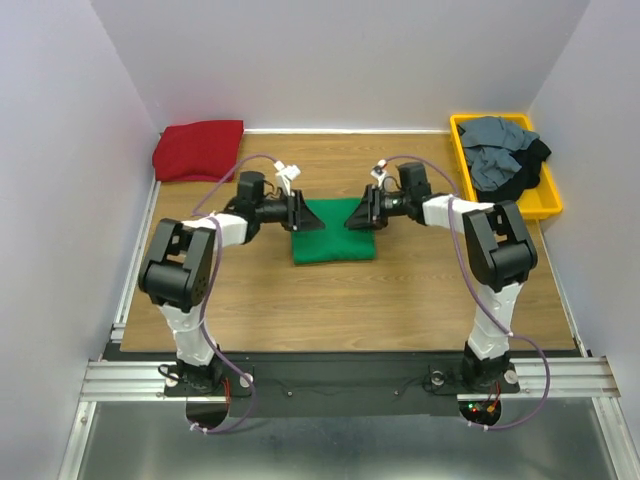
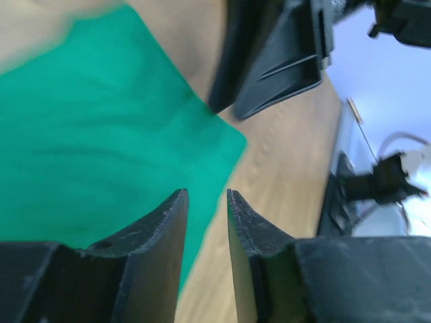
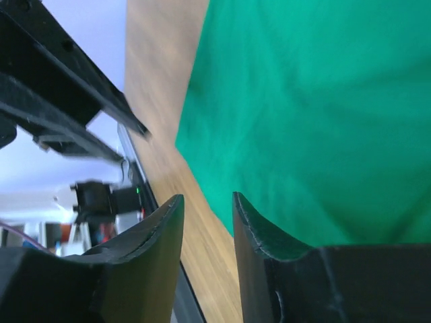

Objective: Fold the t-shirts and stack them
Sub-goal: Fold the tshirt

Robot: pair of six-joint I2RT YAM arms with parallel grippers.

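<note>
Flanking the folded green t-shirt [image 1: 335, 245] in top view: left gripper [image 1: 301, 213] & right gripper [image 1: 361, 214] sit over its far corners. Red t-shirt [image 1: 198, 150] lies beyond left gripper, grey/black t-shirts [image 1: 505, 152] in yellow tray [image 1: 546, 206] beyond right. Left wrist cam: jaws slightly apart, holding nothing, green cloth ahead-left. Right wrist cam: jaws slightly apart, empty, cloth ahead-right.

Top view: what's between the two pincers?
The folded green shirt lies flat between the left pincer and right pincer, nothing else there; the top view shows it.
</note>
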